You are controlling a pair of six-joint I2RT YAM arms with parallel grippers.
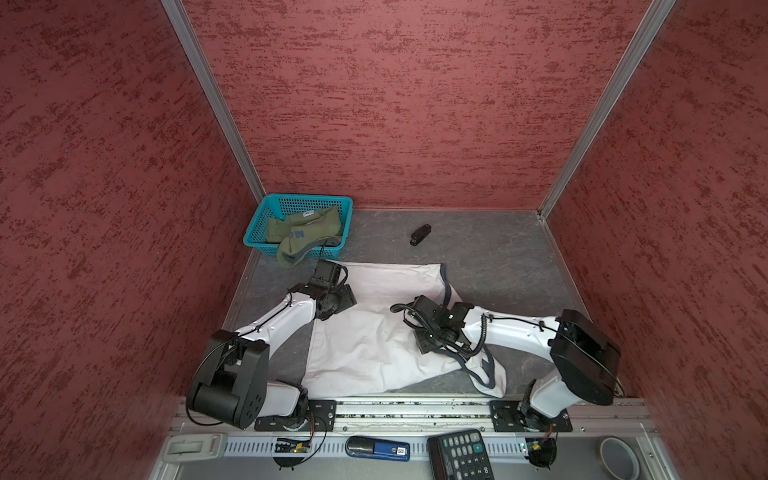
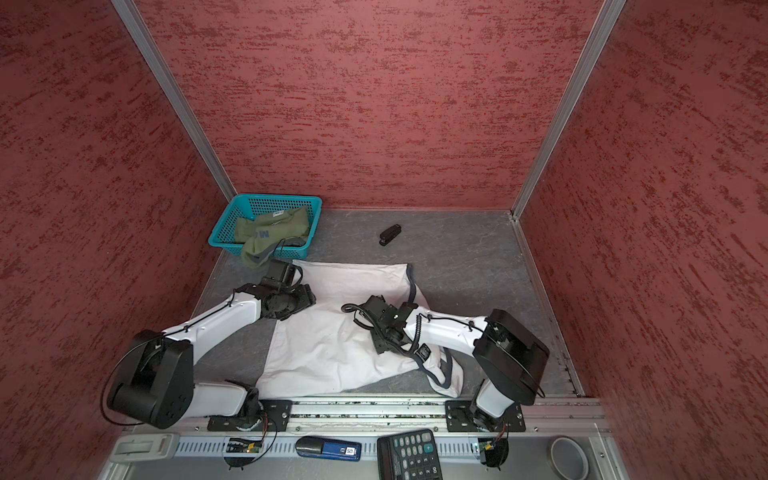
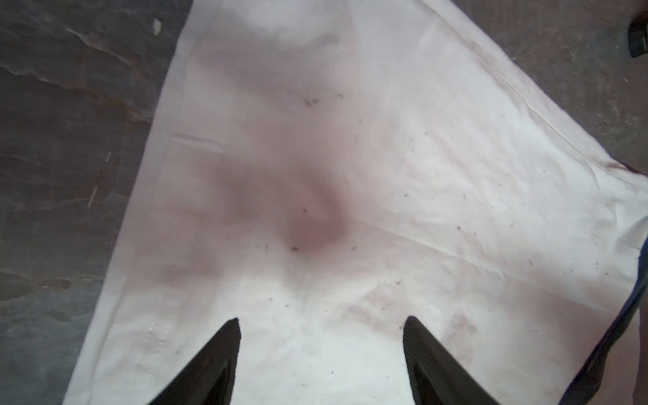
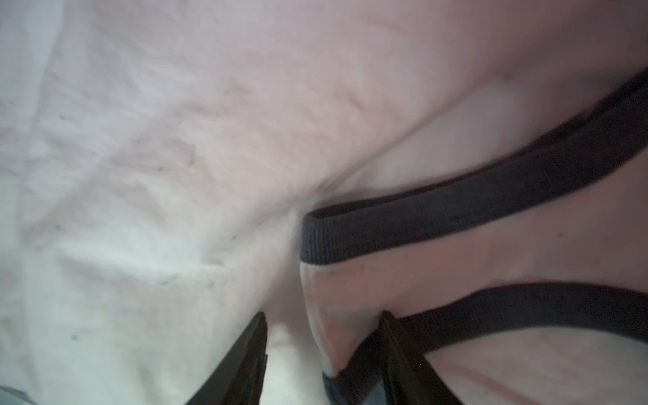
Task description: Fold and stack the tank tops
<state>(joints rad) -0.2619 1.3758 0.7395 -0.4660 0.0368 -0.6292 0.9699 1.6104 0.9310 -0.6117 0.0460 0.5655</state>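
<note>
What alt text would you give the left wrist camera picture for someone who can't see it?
The open left gripper, its two dark fingertips apart and gripping nothing, points over a white tank top spread on a dark grey table. The cloth is lightly creased and specked, with a strip of dark trim at one edge.
</note>
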